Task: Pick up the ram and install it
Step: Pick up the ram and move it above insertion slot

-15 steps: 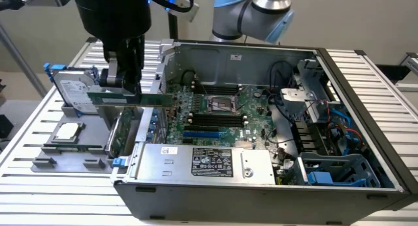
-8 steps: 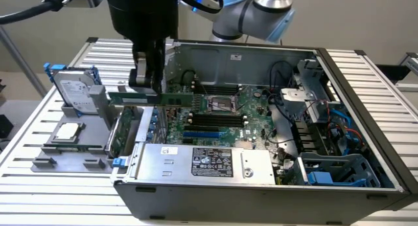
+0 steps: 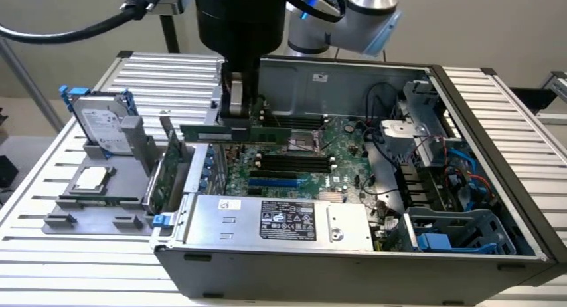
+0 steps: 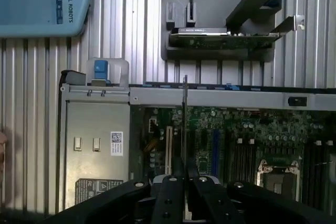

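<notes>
**A:** What carries all this?

**B:** A slatted tabletop (image 3: 496, 107). On it lies the open computer case (image 3: 354, 267), with its motherboard (image 3: 346, 147) facing up.

**A:** Where are the slots on that board?

**B:** The dark memory slots (image 3: 283, 164) sit near its middle, just beside the processor socket (image 3: 306, 144). They run across the exterior view from left to right.

**A:** And the ram?

**B:** The ram (image 3: 270, 134) is in the air, off the tabletop. The hand (image 3: 238, 124) grasps it from above, near the middle of its top edge, with 2 fingers (image 4: 170, 192) clenched on its flat faces. It hangs on edge over the part of the case toward the exterior view's left.

**A:** So which way do the slots lie from it?

**B:** They lie below it and toward the exterior view's right. The stick's long axis also runs left to right there, so I judge the 2 close to parallel. In the wrist view the ram (image 4: 185, 119) shows as a thin edge rising from the hand (image 4: 185, 179). The slot lines there follow the same direction, off to one side.

**A:** Does it touch anything else?

**B:** Nothing that I can see. It hangs well apart from the board.
</notes>
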### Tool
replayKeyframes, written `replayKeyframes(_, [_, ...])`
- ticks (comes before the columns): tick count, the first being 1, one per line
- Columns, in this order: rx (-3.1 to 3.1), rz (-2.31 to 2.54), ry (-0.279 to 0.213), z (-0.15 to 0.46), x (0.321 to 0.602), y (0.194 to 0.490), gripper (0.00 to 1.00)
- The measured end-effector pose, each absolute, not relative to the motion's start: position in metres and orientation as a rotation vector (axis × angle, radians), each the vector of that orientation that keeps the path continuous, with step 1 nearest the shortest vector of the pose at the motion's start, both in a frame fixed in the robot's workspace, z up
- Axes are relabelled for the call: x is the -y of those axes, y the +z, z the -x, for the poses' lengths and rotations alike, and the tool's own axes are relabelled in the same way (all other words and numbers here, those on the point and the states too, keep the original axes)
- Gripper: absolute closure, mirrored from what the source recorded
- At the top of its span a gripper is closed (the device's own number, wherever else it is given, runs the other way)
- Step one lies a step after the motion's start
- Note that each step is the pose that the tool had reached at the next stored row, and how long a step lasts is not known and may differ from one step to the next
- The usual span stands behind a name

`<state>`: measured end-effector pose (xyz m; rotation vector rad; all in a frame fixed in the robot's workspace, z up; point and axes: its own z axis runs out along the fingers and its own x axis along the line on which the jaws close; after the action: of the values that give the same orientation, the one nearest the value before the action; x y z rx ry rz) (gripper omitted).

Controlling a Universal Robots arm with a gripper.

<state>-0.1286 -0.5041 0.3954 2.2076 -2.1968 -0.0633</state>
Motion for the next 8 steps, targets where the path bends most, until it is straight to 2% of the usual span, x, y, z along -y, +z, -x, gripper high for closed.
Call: replayKeyframes(8, [2.197, -2.207, -0.064, 0.098, 0.485, 0.386, 1.00])
